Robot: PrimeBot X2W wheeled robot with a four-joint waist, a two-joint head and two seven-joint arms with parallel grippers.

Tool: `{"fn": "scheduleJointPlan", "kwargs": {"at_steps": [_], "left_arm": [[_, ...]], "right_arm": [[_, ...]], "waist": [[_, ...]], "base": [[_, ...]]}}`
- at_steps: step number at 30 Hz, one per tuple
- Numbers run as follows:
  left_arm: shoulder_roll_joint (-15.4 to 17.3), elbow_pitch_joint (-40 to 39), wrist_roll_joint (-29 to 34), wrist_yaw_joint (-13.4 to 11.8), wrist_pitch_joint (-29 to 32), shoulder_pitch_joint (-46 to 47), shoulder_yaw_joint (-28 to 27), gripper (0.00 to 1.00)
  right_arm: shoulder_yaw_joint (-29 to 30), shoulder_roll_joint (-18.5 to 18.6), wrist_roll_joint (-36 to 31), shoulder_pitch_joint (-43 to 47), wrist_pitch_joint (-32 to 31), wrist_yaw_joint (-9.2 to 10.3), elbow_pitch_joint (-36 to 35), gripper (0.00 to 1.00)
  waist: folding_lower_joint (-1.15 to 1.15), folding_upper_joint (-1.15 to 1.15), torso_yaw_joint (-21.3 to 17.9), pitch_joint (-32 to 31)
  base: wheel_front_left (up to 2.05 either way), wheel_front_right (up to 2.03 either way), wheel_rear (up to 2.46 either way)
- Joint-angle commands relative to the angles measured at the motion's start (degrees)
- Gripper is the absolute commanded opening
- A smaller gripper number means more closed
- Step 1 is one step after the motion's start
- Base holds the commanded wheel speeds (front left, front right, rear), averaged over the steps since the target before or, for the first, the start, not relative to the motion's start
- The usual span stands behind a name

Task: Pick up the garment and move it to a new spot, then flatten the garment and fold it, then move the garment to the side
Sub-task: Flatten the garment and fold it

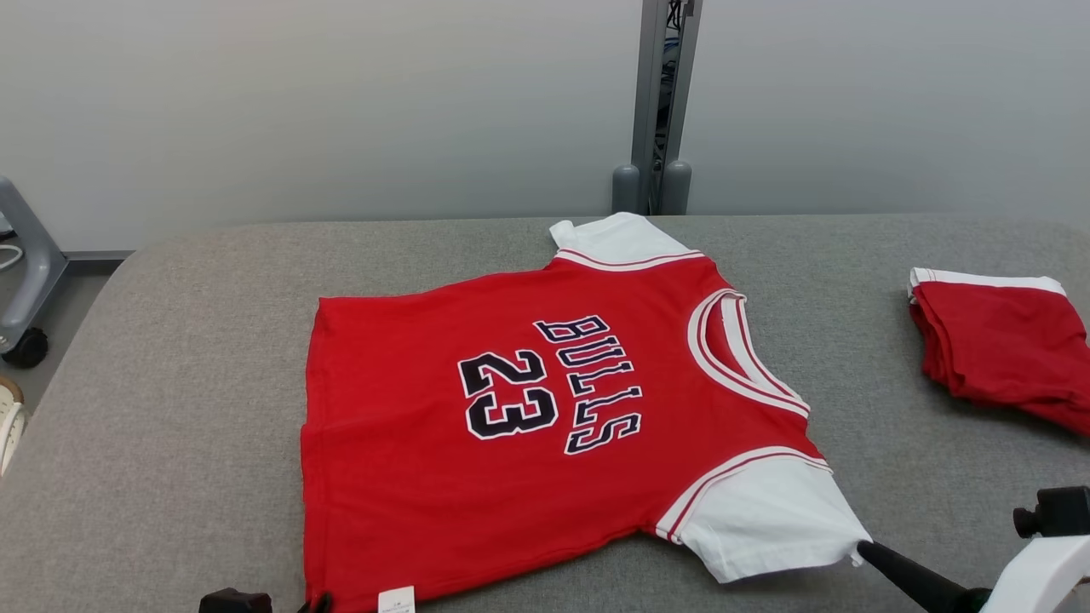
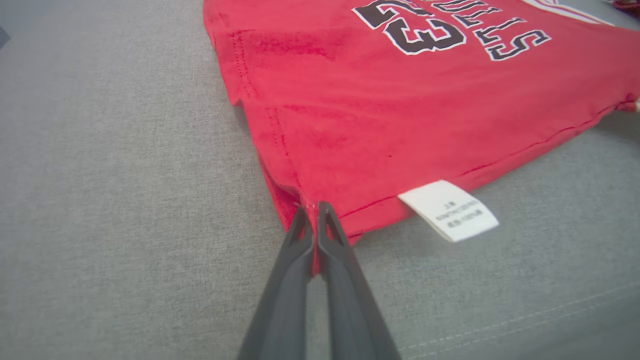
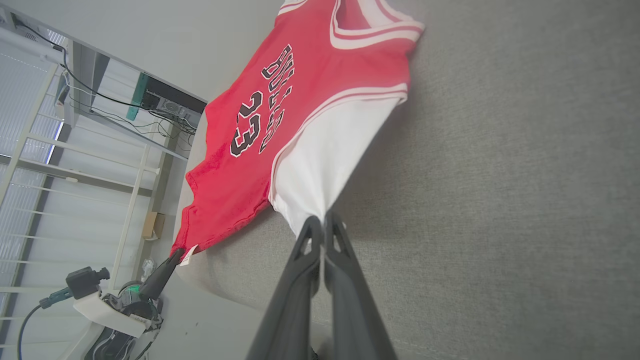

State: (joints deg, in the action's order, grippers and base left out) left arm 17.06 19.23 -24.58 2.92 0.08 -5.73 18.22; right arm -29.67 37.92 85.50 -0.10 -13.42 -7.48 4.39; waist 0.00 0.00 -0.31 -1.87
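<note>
The garment point(image 1: 528, 426) is a red jersey with white sleeves and "BULLS 23" in black, lying spread face up on the grey table point(image 1: 170, 409). My left gripper point(image 2: 312, 209) is shut on the garment's point(image 2: 400, 115) near hem corner, beside its white care label point(image 2: 448, 210). At the lower left of the head view this corner point(image 1: 319, 601) meets the frame's bottom edge. My right gripper point(image 3: 320, 222) is shut on the tip of the near white sleeve point(image 3: 320, 160), and its dark fingers point(image 1: 903, 575) touch that sleeve point(image 1: 766, 519) in the head view.
A second red and white garment point(image 1: 1001, 345) lies folded at the table's right edge. A grey post point(image 1: 656, 111) stands behind the table against the pale wall. A grey wheeled stand point(image 1: 25, 281) is on the floor at the far left.
</note>
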Motion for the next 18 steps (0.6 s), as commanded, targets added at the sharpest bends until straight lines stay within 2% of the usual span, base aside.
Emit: {"fn": "scheduleJointPlan", "kwargs": {"at_steps": [1, 10, 18], "left_arm": [[0.4, -0.4, -0.1, -0.4, 0.4, 0.1, -0.3, 0.0], [0.7, -3.4, -1.4, -0.9, 1.6, 4.5, -1.4, 0.0], [-1.1, -0.9, -2.7, -2.2, 1.3, 11.9, -3.1, 0.0]], "right_arm": [[0.5, -0.1, -0.3, -0.7, -0.1, -0.03, 0.0, 0.0], [3.5, -2.8, -2.8, -6.0, -0.5, -0.03, 2.3, 0.0], [6.3, -7.4, -6.4, -15.7, -1.1, -0.03, 8.4, 0.0]], "waist": [[0.0, 0.0, 0.0, 0.0], [0.0, 0.0, 0.2, 1.3], [0.0, 0.0, 0.6, 5.9]], "base": [[0.0, 0.0, 0.0], [0.0, 0.0, 0.0], [0.0, 0.0, 0.0]]}}
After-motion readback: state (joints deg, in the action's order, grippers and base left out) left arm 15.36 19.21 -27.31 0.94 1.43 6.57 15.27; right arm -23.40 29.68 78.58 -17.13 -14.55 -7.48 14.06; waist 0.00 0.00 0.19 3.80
